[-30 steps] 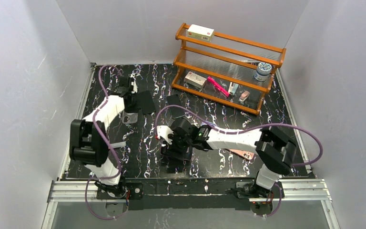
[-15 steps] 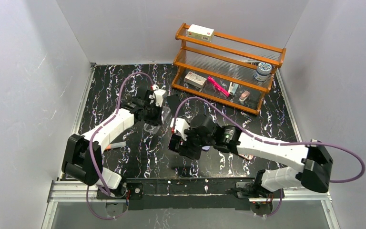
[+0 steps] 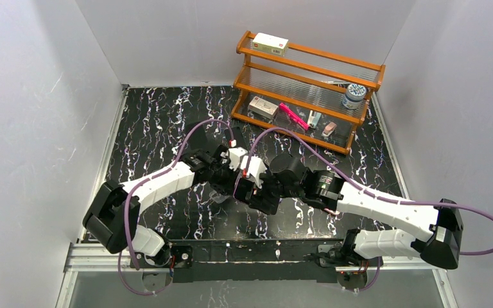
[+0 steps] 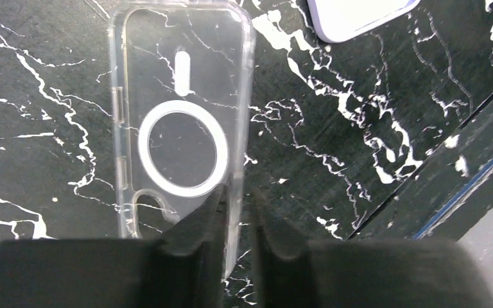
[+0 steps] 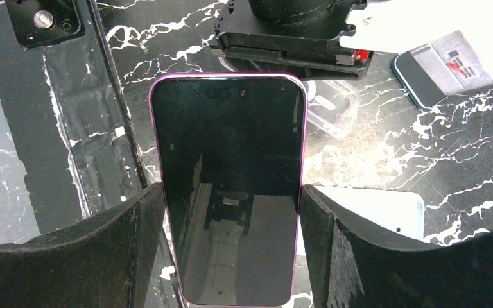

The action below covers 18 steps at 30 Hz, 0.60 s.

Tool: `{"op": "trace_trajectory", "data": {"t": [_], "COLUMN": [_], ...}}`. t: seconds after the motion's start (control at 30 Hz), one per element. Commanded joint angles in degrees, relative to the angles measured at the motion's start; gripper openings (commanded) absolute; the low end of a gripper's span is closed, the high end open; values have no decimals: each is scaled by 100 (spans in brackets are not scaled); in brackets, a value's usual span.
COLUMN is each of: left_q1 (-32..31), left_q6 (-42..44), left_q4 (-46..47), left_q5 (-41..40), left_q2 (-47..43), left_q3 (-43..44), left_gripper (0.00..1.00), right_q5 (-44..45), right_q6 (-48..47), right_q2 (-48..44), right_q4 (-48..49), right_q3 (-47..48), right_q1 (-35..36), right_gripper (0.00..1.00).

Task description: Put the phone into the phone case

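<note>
From above, the left arm point(image 3: 167, 179) and right arm point(image 3: 385, 208) are reaching in over the black marbled table point(image 3: 147, 122). Their wrists are meeting near its middle, well apart from the wooden shelf point(image 3: 308, 83) at the back. What each is carrying is hard to make out from up here.

Through the left wrist camera, the left gripper point(image 4: 237, 221) is pinching with its fingers narrow, one side wall of the clear case point(image 4: 180, 115) caught between them. The case is stretching away from the fingers, camera cut-out at the near end. Whether it is resting on the table I cannot tell. The corner of a pale item point(image 4: 359, 13) is lying beyond.

Through the right wrist camera, the right gripper point(image 5: 231, 250) is standing wide, its fingers clamping the long edges of the phone point(image 5: 228, 192), dark screen and pink rim facing the lens. The left gripper's body is sitting just past the phone's far end.

To my eye the arms are lining up for insertion. The phone's long axis should be matching the case's, camera end toward the cut-out, with one edge going under the lip first, then gentle pressing. The thin pinch on one wall may be letting the case flex or swivel, so force should be coming on slowly.
</note>
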Motion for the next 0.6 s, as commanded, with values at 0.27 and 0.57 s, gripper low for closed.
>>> {"op": "trace_trajectory", "data": {"t": [0.27, 0.57], "left_q1": [35, 1010], "left_q6": [-1686, -3982], "left_q4": [-270, -1363], "left_q5": [-2384, -1792], "left_q2": [-724, -851], "left_q3": [304, -76], "left_gripper": [59, 43], "right_q5": [-71, 49], "right_q6": [-423, -810], "right_q2": [-40, 636], "right_q4": [208, -271], "right_q3": [71, 641], "right_q1": [-13, -13], "right_gripper": [52, 53]}}
